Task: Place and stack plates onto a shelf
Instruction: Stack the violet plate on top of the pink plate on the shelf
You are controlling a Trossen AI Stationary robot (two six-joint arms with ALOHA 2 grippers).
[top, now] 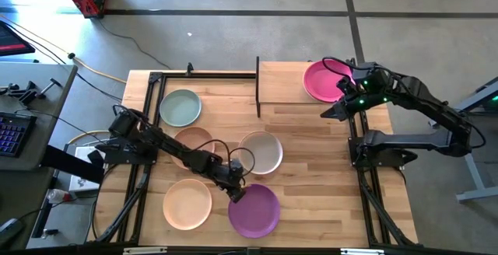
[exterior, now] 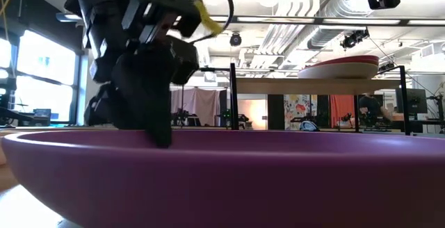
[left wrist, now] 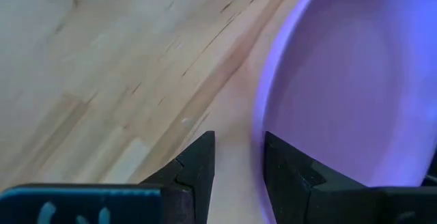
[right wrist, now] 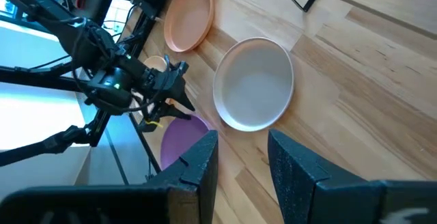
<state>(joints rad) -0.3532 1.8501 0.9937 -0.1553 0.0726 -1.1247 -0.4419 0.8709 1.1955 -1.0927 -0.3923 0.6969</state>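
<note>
The purple plate (top: 257, 212) lies at the table's near edge. My left gripper (top: 236, 192) is open and points down over its far-left rim: one finger (left wrist: 290, 179) stands inside the plate, the other (left wrist: 194, 173) outside over the wood. The shelf (top: 280, 84) stands at the far right and carries the magenta plate (top: 323, 80); in the low view this plate (exterior: 341, 62) rests on a paler one. My right gripper (top: 333, 110) hovers open off the shelf's near right end, holding nothing. My left gripper straddles the purple plate's far-left rim (left wrist: 259, 138) from above, with a clear gap between the outer finger and the rim. The inner finger (exterior: 158, 134) reaches down into the plate's hollow; whether it touches the plate I cannot tell.
On the table lie a sage green plate (top: 180, 107), a pale peach plate (top: 187, 204), an off-white plate (top: 262, 152) and a tan or terracotta one (top: 194, 140) partly under the left arm. A black post (top: 257, 84) marks the shelf's left end.
</note>
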